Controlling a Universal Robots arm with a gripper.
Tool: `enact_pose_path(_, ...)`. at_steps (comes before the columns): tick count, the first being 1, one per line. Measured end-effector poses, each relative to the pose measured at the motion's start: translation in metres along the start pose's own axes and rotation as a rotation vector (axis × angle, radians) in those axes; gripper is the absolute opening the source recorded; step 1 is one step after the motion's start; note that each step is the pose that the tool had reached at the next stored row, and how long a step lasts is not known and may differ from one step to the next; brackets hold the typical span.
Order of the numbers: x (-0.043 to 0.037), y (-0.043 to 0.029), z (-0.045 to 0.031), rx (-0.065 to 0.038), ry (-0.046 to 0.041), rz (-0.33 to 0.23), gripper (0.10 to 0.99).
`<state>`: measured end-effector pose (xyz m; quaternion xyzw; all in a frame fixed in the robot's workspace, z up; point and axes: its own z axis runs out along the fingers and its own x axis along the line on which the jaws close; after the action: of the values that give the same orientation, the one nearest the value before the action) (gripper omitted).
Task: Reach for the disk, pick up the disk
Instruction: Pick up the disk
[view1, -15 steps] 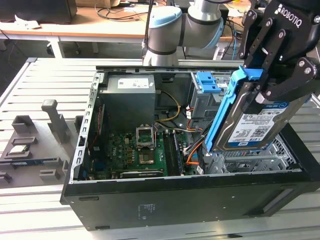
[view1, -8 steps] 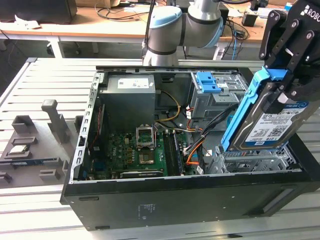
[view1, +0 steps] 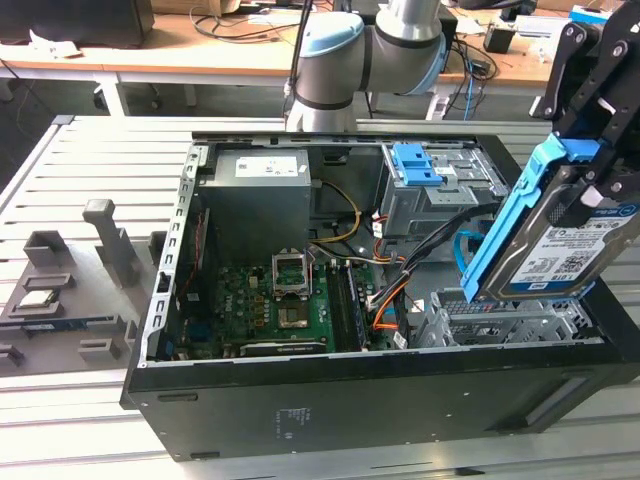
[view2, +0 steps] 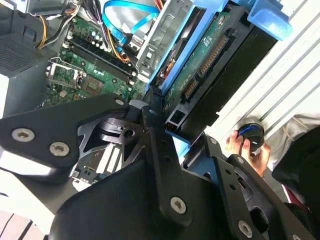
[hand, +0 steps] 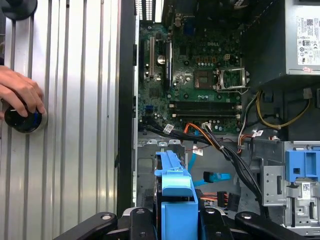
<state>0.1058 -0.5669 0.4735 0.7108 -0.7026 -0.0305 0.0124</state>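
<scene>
The open black desktop computer case (view1: 330, 390), lying on its side on the slatted grey metal table (view1: 90, 150), takes up the middle of the exterior view, its green motherboard (view1: 275, 300) exposed at centre. At the right edge of that frame the disk (view1: 560, 250) — a rectangular silver metal hard drive with a white-and-blue label and a blue plastic bracket along its edge — hangs tilted above the silver drive cage (view1: 500, 320) at the case's lower right, clear of it. The black gripper (view1: 600, 150) comes down from the upper right corner and has its fingers closed on the drive's upper end, so the disk sits between the jaws and extends down and to the left of them.

The hold looks to be near one end only, so the drive's weight could swing or slip it — a drop would land it on the cage or the orange and black cables (view1: 400, 285) beside it. The bracket's lower corner could also catch the cage rim.

At the left of the first wrist view a person's hand (hand: 20, 95) rests on a small dark round knob (hand: 22, 120) on the table, well apart from the case.
</scene>
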Motion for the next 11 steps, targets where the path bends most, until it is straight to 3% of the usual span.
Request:
enact_pose_path(4,0.0001,-0.0034,0.0005,0.0,0.0004,0.0,0.369)
enact_pose_path(8,0.0,-0.0046,0.0063,0.0,0.0001,0.0,0.369)
enact_pose_path(11,-0.0026,-0.0004,0.01,0.0,0.0005,0.0,0.369)
